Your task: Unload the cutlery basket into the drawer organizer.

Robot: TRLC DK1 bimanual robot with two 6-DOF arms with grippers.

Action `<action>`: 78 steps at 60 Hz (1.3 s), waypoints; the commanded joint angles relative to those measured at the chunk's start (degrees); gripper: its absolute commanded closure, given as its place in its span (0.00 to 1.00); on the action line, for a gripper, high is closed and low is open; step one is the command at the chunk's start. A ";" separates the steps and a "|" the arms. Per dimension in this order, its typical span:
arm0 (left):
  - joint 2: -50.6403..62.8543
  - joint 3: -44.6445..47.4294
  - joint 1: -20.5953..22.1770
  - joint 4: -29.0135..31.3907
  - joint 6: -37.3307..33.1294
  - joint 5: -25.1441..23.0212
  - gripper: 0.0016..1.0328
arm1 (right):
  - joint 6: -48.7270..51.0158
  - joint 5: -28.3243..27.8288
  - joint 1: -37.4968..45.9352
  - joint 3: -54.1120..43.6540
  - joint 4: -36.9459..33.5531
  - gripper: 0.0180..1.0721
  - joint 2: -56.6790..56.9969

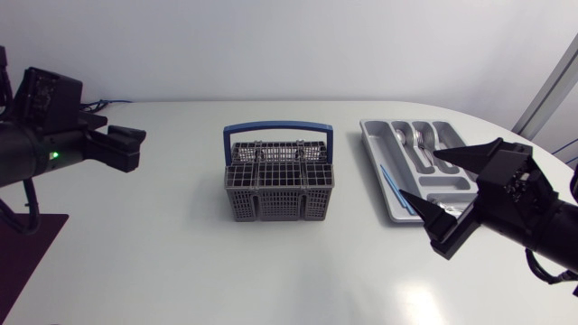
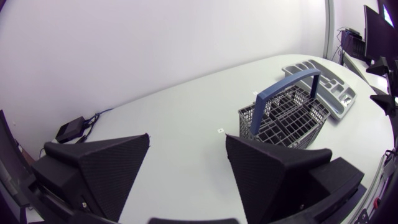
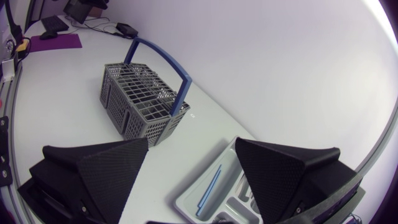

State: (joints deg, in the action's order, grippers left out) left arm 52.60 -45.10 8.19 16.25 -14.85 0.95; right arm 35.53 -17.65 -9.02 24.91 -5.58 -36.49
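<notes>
The grey wire cutlery basket (image 1: 278, 185) with a blue handle (image 1: 277, 129) stands mid-table; no cutlery shows in it. To its right lies the grey drawer organizer (image 1: 377, 171), holding spoons (image 1: 413, 139) and two thin blue sticks (image 1: 394, 189). My right gripper (image 1: 444, 191) hangs open over the organizer's near end, with nothing between its fingers. My left gripper (image 1: 135, 147) is open and empty, well left of the basket. The left wrist view has the basket (image 2: 286, 115) and organizer (image 2: 320, 78) ahead of the left gripper (image 2: 186, 168). In the right wrist view the right gripper (image 3: 193, 171) is above the organizer (image 3: 186, 202), the blue sticks (image 3: 209, 190) and the basket (image 3: 143, 93) ahead.
A dark purple mat (image 1: 32, 248) lies at the table's left edge. A black power adapter (image 2: 71, 129) with cables sits near the back edge. White tabletop (image 1: 181, 244) lies bare around the basket.
</notes>
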 commanded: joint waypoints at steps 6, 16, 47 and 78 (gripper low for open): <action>-4.61 5.55 -1.42 -2.01 -0.44 0.19 0.04 | -6.35 0.69 3.13 -3.11 0.57 0.04 6.43; -7.51 7.75 -4.14 -2.01 -0.62 -2.71 0.04 | -11.53 4.47 5.32 -5.13 2.16 0.04 10.91; -23.59 23.66 -11.70 -20.12 5.62 -2.88 0.04 | -16.90 11.94 5.50 -12.69 0.57 0.04 31.13; -38.73 34.94 -9.89 -18.38 10.37 -1.89 0.04 | -26.52 15.22 7.31 -19.10 3.11 0.04 34.14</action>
State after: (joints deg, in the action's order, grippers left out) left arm 16.10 -12.86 -2.20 -2.68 -6.79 -1.17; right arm 12.16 -3.11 -2.20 7.97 -3.81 -2.98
